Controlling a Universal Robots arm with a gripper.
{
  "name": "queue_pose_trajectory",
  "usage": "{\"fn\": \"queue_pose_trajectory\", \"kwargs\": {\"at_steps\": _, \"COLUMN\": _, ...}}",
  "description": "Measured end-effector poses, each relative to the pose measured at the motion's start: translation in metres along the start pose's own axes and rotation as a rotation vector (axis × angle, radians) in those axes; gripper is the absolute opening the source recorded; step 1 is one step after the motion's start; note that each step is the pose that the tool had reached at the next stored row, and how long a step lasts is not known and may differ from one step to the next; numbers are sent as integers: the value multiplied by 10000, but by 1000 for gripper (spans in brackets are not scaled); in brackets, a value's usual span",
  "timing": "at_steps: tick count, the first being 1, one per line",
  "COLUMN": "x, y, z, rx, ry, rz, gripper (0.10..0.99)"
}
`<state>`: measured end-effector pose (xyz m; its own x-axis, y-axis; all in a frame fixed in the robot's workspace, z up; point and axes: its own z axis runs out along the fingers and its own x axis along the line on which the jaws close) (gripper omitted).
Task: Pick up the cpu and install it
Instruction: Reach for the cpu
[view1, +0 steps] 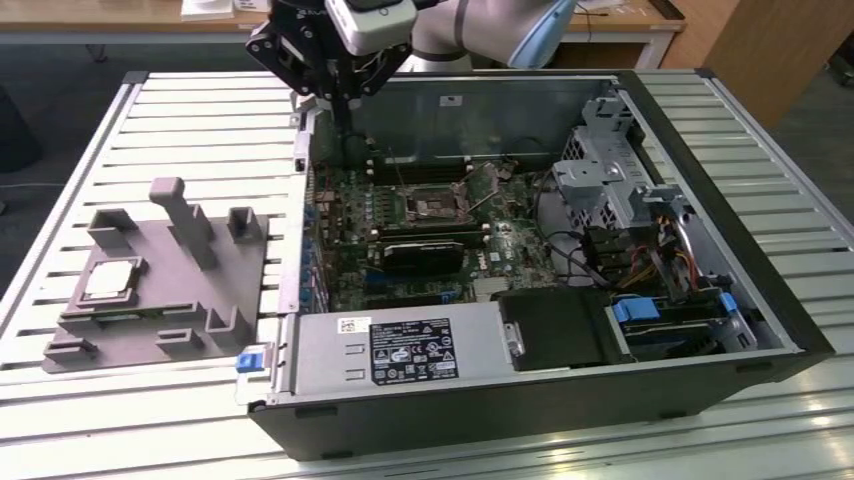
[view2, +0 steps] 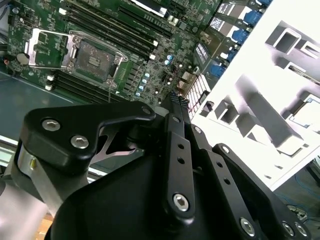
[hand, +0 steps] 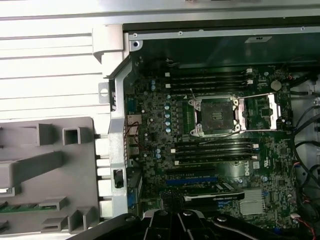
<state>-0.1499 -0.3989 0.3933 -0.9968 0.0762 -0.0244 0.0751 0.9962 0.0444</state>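
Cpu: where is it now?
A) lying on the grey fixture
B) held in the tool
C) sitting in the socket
A: in the exterior view the cpu lies flat on the grey fixture, and the socket stands open with no chip in it.

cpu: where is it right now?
In the exterior view, the cpu lies on the grey fixture at the exterior view's left, outside the open computer case.

Exterior view high, oblique, over whole case (view1: 507, 410). Both wrist views look down nearer, sharing socket (hand: 216, 116), fixture (hand: 82, 175).
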Motion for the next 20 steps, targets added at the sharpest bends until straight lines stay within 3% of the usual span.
{"fn": "queue_pose_trajectory", "kwargs": {"at_steps": 20, "x": 207, "y": -16, "z": -6, "rx": 0, "ry": 0, "rz": 0, "gripper": 106}}
